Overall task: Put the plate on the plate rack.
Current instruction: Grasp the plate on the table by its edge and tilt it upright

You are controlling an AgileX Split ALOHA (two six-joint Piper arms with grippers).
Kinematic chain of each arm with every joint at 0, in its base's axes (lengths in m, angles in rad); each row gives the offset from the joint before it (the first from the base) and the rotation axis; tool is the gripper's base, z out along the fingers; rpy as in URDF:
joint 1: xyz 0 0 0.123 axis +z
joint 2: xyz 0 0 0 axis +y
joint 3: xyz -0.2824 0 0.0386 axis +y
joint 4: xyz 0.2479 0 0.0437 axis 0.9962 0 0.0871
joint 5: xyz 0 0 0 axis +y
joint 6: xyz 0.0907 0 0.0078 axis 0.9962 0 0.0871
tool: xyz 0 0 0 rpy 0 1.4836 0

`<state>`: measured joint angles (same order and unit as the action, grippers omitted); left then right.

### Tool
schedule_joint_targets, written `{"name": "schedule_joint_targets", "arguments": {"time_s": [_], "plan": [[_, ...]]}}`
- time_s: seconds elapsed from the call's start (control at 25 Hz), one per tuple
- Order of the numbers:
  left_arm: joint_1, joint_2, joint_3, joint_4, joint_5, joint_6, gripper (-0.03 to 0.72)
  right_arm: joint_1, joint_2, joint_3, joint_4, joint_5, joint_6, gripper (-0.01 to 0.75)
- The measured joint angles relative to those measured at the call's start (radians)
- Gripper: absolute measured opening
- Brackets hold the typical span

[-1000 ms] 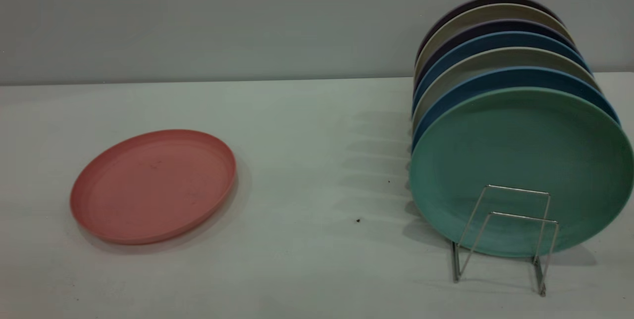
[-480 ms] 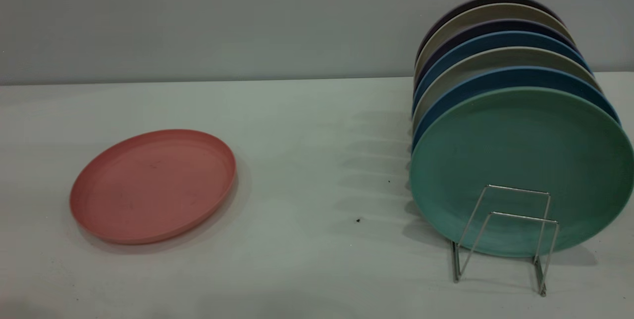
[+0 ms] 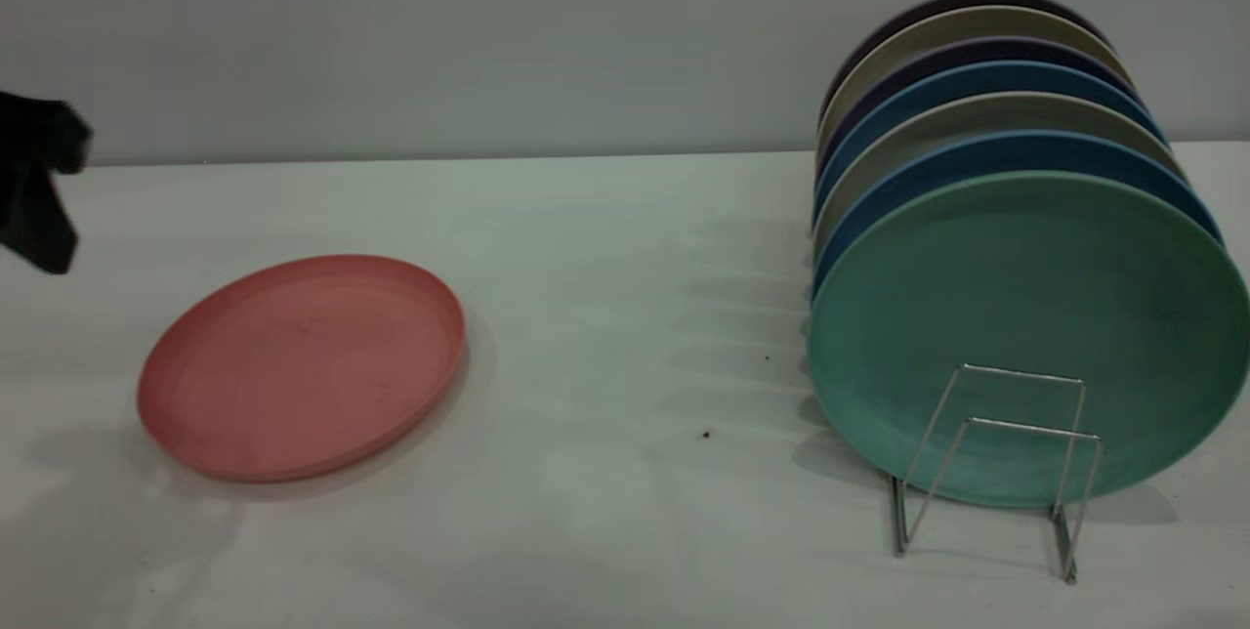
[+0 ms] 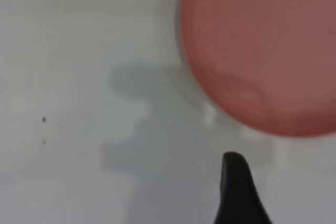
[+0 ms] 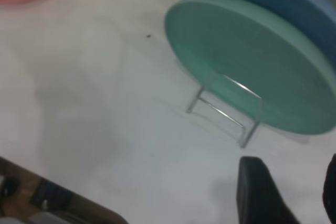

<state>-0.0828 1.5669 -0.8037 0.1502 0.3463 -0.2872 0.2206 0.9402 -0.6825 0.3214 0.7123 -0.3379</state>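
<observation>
The salmon-pink plate [image 3: 301,365] lies flat on the white table at the left, with nothing touching it. My left gripper [image 3: 37,185] hangs at the far left edge, above and behind the plate. In the left wrist view the plate [image 4: 262,51] lies beyond one dark finger [image 4: 237,187]; no second finger shows beside it, so the jaws stand apart and empty. The wire plate rack [image 3: 1006,434] stands at the right, its two front loops free. My right gripper [image 5: 294,182] is open over bare table short of the rack [image 5: 226,103].
Several plates stand upright in the rack, a teal-green one [image 3: 1025,316] at the front and blue, beige and dark ones [image 3: 977,82] behind it. A grey wall [image 3: 488,33] runs behind the table. A small dark speck [image 3: 705,434] lies between plate and rack.
My left gripper has come into the exterior view at the far left edge, and arm shadows now fall on the table's front. Plate and rack have not moved.
</observation>
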Motion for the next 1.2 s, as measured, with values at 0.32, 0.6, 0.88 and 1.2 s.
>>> {"name": "schedule_joint_targets", "arguments": {"time_s": [0.32, 0.6, 0.88, 1.2], "plan": [[0.167, 0.148, -0.14, -0.073, 0.075, 0.103, 0.485, 0.0, 0.075, -0.009, 0.092, -0.07, -0.112, 0.32], [0.23, 0.288, -0.261, -0.321, 0.146, 0.389, 0.485, 0.0, 0.1, -0.054, 0.13, -0.093, -0.134, 0.32], [0.238, 0.462, -0.407, -0.386, 0.216, 0.484, 0.485, 0.0, 0.126, -0.07, 0.186, -0.1, -0.168, 0.32], [0.238, 0.606, -0.521, -0.391, 0.242, 0.487, 0.485, 0.0, 0.145, -0.071, 0.342, -0.133, -0.308, 0.32]]}}
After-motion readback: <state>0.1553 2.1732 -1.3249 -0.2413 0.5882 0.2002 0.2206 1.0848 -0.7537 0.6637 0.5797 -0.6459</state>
